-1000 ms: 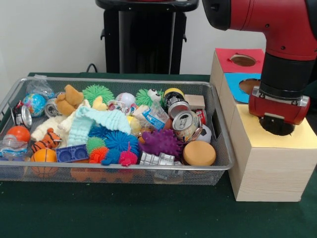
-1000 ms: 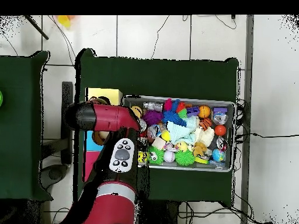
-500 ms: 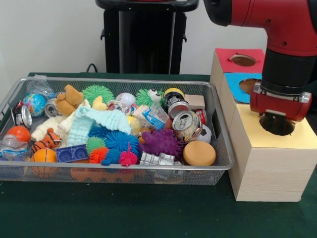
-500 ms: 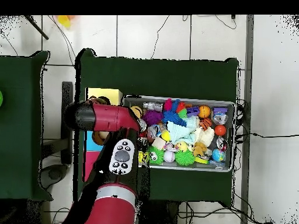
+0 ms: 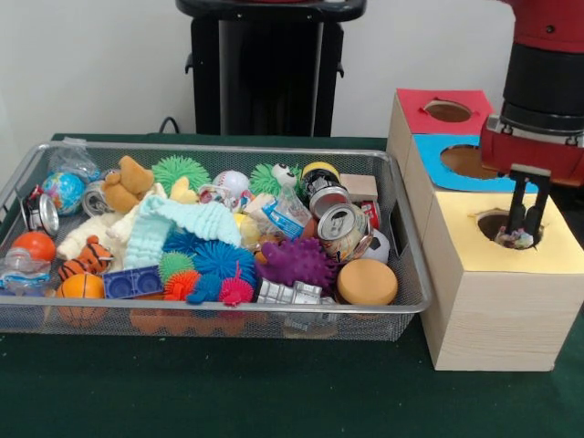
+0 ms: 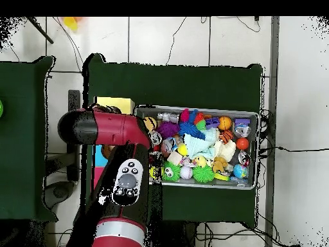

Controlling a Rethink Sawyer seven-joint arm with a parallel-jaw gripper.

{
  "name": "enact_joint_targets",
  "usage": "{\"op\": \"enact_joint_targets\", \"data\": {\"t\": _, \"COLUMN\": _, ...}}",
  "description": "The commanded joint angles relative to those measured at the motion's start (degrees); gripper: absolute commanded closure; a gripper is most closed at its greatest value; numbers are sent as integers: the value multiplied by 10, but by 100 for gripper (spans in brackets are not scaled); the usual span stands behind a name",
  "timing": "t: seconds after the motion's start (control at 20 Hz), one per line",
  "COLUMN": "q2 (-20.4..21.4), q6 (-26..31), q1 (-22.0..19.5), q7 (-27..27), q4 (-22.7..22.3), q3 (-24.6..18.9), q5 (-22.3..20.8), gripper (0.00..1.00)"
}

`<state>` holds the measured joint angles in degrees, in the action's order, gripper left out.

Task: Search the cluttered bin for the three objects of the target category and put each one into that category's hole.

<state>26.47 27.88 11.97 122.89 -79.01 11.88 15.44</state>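
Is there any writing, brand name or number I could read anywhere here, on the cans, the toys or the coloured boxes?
None can be read.
Crushed cans: printing too blurred to read.
Blue and white packet: marks too small to read.
Robot arm's button panel: no readable characters.
Yellow box top, blue box top, red box top: plain colour, no writing.

In the front view you see the mesh bin (image 5: 401, 306) on the left part of the table (image 5: 274, 392), and the box with holes (image 5: 493, 301) stands just beside its right wall. The gripper (image 5: 522, 239) hangs over the nearest hole (image 5: 505, 224) of this box, with its tips down at the opening. Inside the bin, a can (image 5: 342, 230) lies near the right end, and behind the can is a small block (image 5: 359, 186). A sponge (image 5: 367, 282) lies in front of the can. A cloth (image 5: 178, 224) lies in the middle, over other toys. A teddy bear (image 5: 126, 183) sits to the left of it.
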Motion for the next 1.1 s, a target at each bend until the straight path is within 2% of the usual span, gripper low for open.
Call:
{"op": "enact_joint_targets", "data": {"t": 0.05, "q2": 14, "q6": 73, "q1": -3, "q7": 54, "q4": -33, "q3": -13, "q5": -21, "gripper": 100}}
{"op": "enact_joint_targets", "data": {"t": 0.45, "q2": 16, "q6": 51, "q1": -25, "q7": 32, "q4": -41, "q3": -33, "q5": -23, "gripper": 100}}
{"op": "enact_joint_targets", "data": {"t": 0.5, "q2": 15, "q6": 51, "q1": -24, "q7": 30, "q4": -38, "q3": -31, "q5": -27, "gripper": 0}}
{"op": "enact_joint_targets", "data": {"t": 1.1, "q2": 14, "q6": 55, "q1": -21, "q7": 46, "q4": -30, "q3": -17, "q5": -23, "gripper": 0}}
